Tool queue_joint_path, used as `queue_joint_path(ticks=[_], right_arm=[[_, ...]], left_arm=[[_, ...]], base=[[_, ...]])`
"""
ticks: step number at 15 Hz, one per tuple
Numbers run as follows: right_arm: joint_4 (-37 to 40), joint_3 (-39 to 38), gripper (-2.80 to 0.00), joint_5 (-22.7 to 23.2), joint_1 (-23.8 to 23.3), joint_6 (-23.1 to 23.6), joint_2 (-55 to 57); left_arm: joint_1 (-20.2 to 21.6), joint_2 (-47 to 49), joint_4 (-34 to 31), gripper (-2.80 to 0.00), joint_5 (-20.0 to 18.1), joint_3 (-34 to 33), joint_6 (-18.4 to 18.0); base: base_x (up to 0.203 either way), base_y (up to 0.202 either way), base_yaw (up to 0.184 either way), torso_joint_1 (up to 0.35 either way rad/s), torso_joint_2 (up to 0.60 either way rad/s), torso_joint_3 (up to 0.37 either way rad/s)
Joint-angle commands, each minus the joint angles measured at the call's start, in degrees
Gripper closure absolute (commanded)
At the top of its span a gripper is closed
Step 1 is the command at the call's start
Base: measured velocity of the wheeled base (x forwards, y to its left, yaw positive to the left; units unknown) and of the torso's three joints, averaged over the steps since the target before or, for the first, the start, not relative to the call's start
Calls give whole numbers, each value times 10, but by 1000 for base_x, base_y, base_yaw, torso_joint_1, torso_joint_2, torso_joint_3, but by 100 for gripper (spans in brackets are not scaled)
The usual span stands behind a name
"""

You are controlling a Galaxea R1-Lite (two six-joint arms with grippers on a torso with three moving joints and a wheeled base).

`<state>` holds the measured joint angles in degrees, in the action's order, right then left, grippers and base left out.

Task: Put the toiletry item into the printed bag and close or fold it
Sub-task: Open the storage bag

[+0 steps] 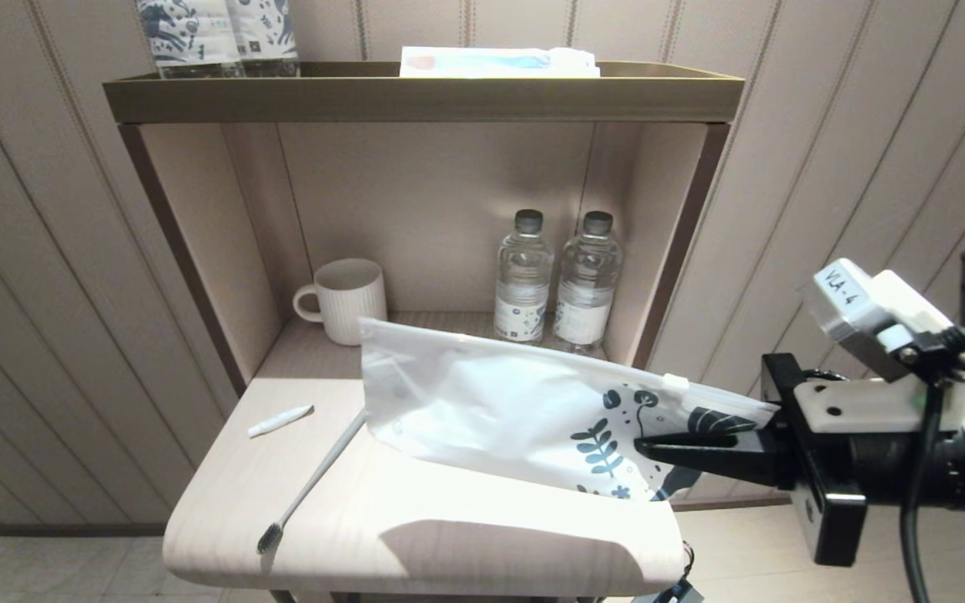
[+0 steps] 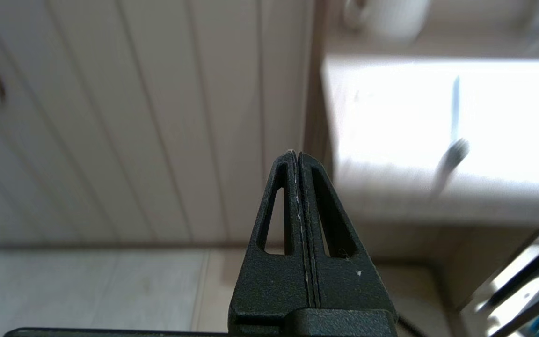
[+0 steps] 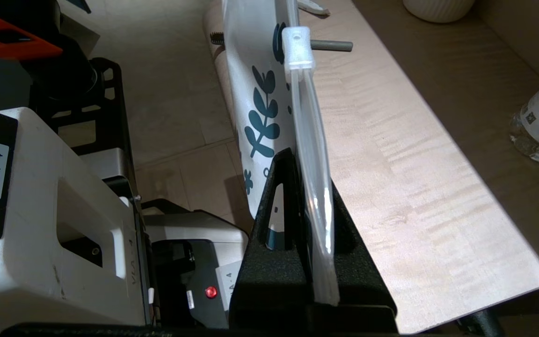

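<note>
The right hand (image 1: 658,448) is clamped on the printed end of the soft white pouch with blue leaf print (image 1: 516,410), holding it on edge above the pale wooden surface (image 1: 415,536), likely so its zip edge can be opened. A grey-bristled toothbrush (image 1: 311,486) lies just beside the pouch, a small white tube (image 1: 280,420) farther left. Behind stand a ribbed white mug (image 1: 348,300) and two water bottles (image 1: 556,280). The left hand (image 2: 297,157), pressed together and empty, hangs off the surface's left edge.
</note>
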<state>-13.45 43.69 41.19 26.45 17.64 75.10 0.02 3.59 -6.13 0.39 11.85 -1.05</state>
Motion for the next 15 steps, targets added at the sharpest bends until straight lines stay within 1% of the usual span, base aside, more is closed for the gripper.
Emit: queue_joint_path(ticks=[1, 2, 3, 5, 6, 7, 9, 10, 11, 13, 15], right_arm=[[1, 3, 0, -18, 28, 0, 10], [12, 11, 0, -41, 43, 0, 21], [30, 26, 0, -61, 58, -4, 34], [81, 74, 0, -96, 83, -9, 65], [121, 106, 0, -115, 95, -9, 70], [182, 141, 0, -134, 104, -6, 72], [295, 210, 0, -164, 123, 10, 73], [321, 220, 0, -171, 136, 16, 80], [326, 226, 0, -178, 143, 18, 94], [334, 244, 0, -212, 158, 23, 122], [358, 275, 0, -222, 164, 26, 137]], left_arm=[[-2, 109, -6, 0, -23, 115, 3], [-3, 175, -10, 0, -54, 176, 8], [-4, 236, -12, 0, -95, 224, 13], [-6, 370, -15, 0, -205, 326, 21], [-7, 427, -17, 0, -257, 377, 23], [-7, 472, -18, 0, -304, 430, 24], [-19, 525, -26, 0, -415, 515, 21], [-41, 536, -39, 0, -442, 530, 20], [-78, 552, -50, 0, -455, 538, 19], [-132, 608, -55, 0, -463, 549, 11], [-172, 692, -59, 0, -467, 568, -35]], base=[[0, 0, 0, 0, 0, 0], [0, 0, 0, 0, 0, 0], [0, 0, 0, 0, 0, 0], [0, 0, 0, 0, 0, 0], [0, 0, 0, 0, 0, 0], [0, 0, 0, 0, 0, 0], [0, 0, 0, 0, 0, 0], [0, 0, 0, 0, 0, 0], [0, 0, 0, 0, 0, 0], [0, 0, 0, 0, 0, 0], [0, 0, 0, 0, 0, 0]])
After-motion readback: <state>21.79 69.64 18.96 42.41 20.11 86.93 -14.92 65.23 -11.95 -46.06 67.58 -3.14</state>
